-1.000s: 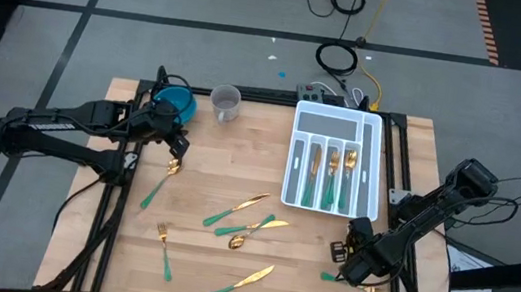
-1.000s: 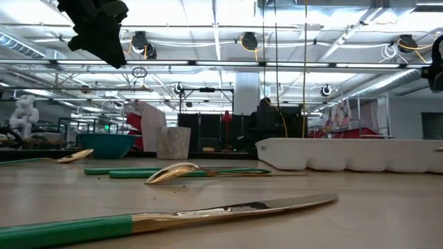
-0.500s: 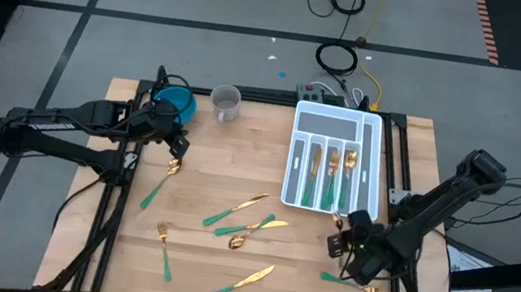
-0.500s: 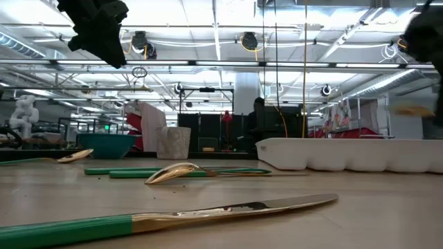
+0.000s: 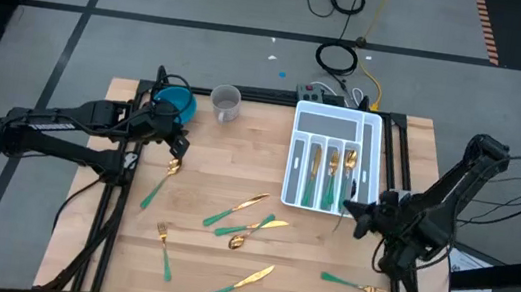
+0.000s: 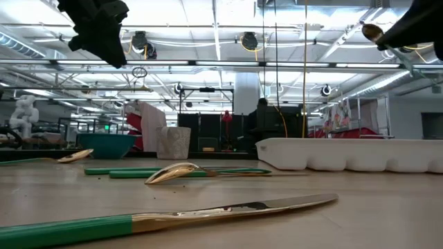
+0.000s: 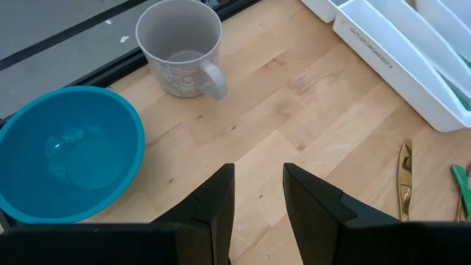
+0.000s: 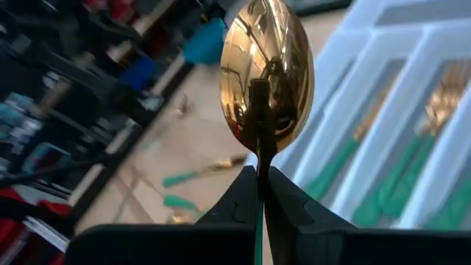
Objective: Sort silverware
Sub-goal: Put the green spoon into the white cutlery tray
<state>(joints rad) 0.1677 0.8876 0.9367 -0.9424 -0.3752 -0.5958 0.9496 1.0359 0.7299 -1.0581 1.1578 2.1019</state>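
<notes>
My right gripper [image 8: 259,174] is shut on a gold-headed spoon [image 8: 266,72] and hovers at the near right corner of the white divided tray [image 5: 294,156]; the low view shows the spoon's bowl [image 6: 372,32] high above the table. The tray holds several pieces. My left gripper [image 7: 257,193] is open and hangs above the wood beside the blue bowl [image 5: 177,105], over another spoon [image 5: 170,167]. Loose on the table lie three knives [image 5: 237,210] [image 5: 237,284], two spoons [image 5: 251,233] and two forks [image 5: 165,246] [image 5: 353,282]. My right gripper pinches the spoon between its two fingers by the thin neck [image 8: 259,163] just below the gold bowl. The bowl stands out past the fingertips; the teal handle runs back between the fingers, mostly hidden. The spoon is lifted clear of the table.
A grey mug [image 5: 226,103] stands at the far edge beside the blue bowl, also in the left wrist view [image 7: 180,46]. Bare wood lies between the left gripper and the tray. The table's black frame runs along its edges.
My right gripper has risen from the table's near right part with the spoon and moved toward the far edge, up to the tray's near right corner. The spoon is now lifted clear. The fork beside it has stayed on the table.
</notes>
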